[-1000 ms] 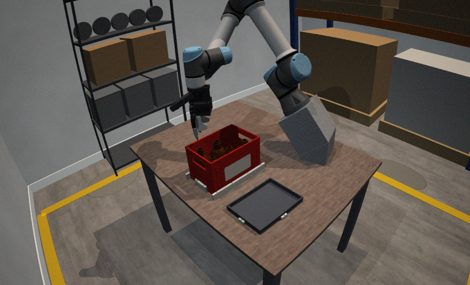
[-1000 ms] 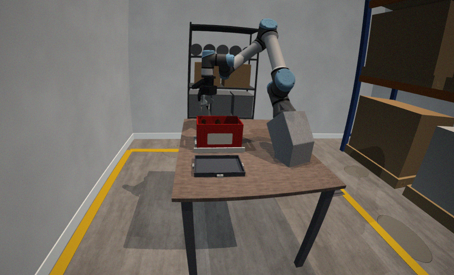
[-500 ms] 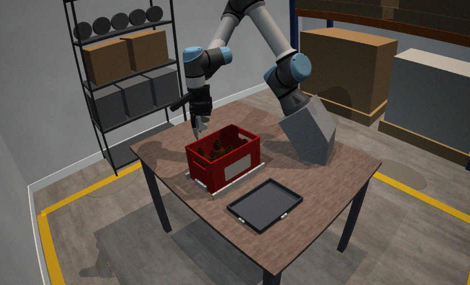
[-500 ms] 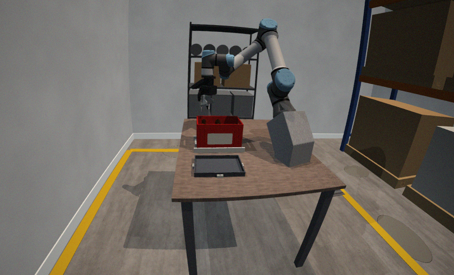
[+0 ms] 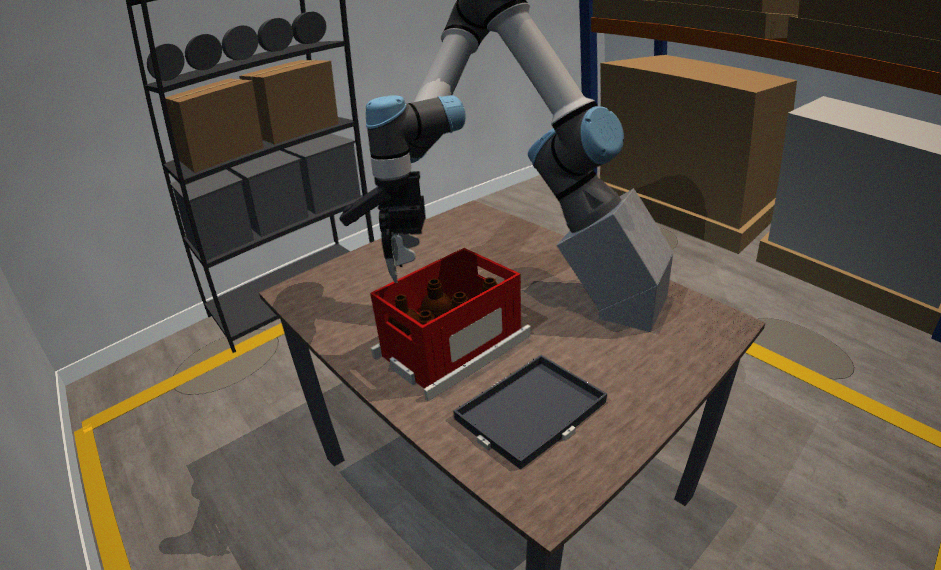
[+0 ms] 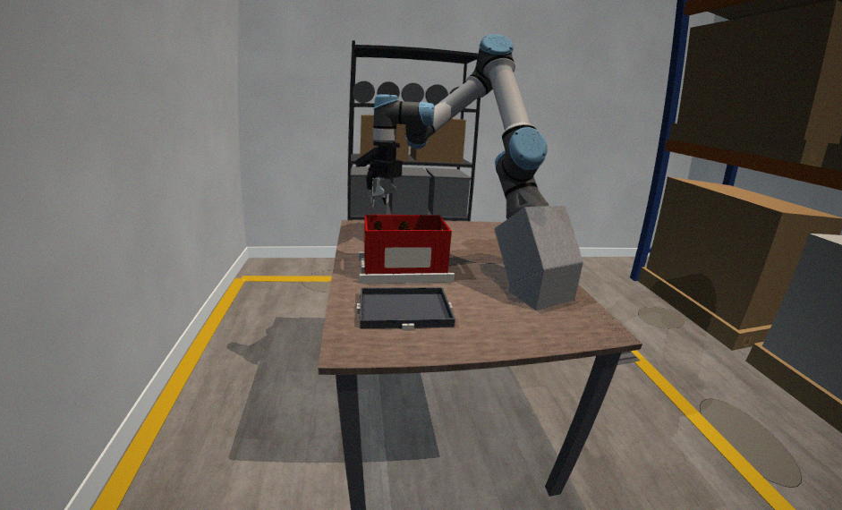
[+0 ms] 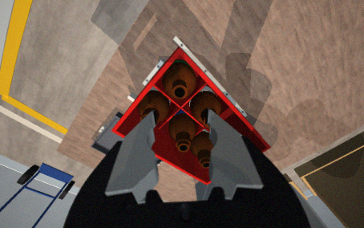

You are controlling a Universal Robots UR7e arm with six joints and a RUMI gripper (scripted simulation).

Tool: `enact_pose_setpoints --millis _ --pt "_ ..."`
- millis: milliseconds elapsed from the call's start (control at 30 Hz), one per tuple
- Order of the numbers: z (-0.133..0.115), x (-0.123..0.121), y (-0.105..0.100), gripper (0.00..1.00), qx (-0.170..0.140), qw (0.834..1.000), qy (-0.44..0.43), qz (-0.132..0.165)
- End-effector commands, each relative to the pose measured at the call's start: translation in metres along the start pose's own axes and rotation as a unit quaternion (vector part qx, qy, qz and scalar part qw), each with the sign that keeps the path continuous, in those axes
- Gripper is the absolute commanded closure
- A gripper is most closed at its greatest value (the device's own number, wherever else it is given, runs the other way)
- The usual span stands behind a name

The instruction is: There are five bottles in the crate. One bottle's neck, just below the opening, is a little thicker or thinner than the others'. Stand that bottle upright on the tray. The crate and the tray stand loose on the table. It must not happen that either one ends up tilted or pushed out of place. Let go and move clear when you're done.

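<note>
A red crate (image 5: pixel 445 318) stands on the wooden table and holds several brown bottles (image 5: pixel 434 297) upright in its compartments. In the wrist view I look straight down on the crate (image 7: pixel 180 120) and see the open bottle mouths (image 7: pixel 179 91). My gripper (image 5: pixel 394 272) hangs above the crate's back left corner, clear of the bottle tops. Its two grey fingers stand partly apart with nothing between them. The dark empty tray (image 5: pixel 530 409) lies flat on the table in front of the crate. I cannot tell the neck widths apart from here.
Pale rails (image 5: pixel 473 361) border the crate's base. The arm's grey tilted pedestal (image 5: pixel 619 261) stands on the table to the right of the crate. A black shelf rack (image 5: pixel 247 141) with boxes stands behind the table's left side.
</note>
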State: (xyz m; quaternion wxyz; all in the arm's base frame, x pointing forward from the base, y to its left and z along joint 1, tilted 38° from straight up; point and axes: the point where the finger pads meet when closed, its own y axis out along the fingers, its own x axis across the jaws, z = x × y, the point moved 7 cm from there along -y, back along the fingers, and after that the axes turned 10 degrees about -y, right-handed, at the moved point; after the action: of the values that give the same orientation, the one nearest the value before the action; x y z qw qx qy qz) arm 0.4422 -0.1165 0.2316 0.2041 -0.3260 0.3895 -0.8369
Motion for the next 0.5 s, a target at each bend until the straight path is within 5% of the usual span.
enact_pose_setpoints --millis 0,467 --pt "-0.001 0.000 0.007 0.62 -0.001 1.000 0.000 0.000" --pt "-0.001 0.000 0.022 0.62 -0.001 1.000 0.000 0.000"
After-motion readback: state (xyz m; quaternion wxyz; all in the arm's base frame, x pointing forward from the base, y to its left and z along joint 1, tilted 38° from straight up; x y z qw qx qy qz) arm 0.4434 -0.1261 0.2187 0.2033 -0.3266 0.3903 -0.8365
